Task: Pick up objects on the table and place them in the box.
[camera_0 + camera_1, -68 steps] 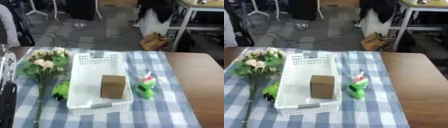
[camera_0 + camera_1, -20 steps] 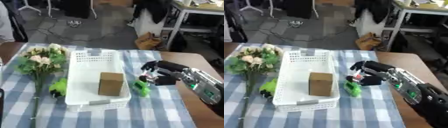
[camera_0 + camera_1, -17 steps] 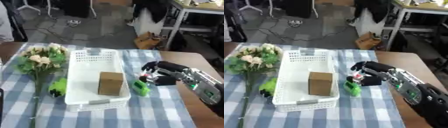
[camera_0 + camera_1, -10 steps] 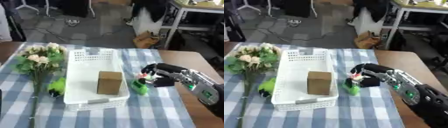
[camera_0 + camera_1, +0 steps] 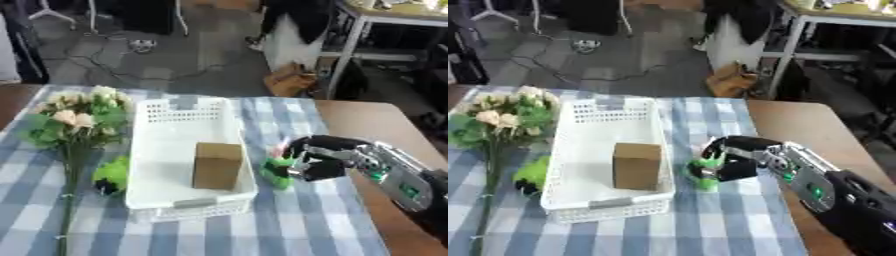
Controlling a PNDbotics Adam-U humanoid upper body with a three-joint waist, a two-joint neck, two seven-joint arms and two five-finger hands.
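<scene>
A white plastic basket (image 5: 168, 130) stands on the blue checked cloth with a brown cardboard box (image 5: 215, 165) upright inside it. Just right of the basket sits a small green toy (image 5: 276, 170) with a pink and white top. My right hand (image 5: 321, 159) comes in from the right with its fingers open at the toy, which still touches the cloth. A bunch of cream flowers (image 5: 77, 118) with long green stems lies left of the basket, and a small green plush (image 5: 112, 173) sits below it against the basket's side. My left hand shows in neither view.
Bare brown tabletop (image 5: 367, 120) lies right of the cloth. Beyond the far edge are a grey floor, cables, a metal table leg (image 5: 348, 49) and dark shapes.
My right arm has come in from the right and its fingers are open at the green toy. The camera has shifted slightly; basket, box and flowers have not moved.
</scene>
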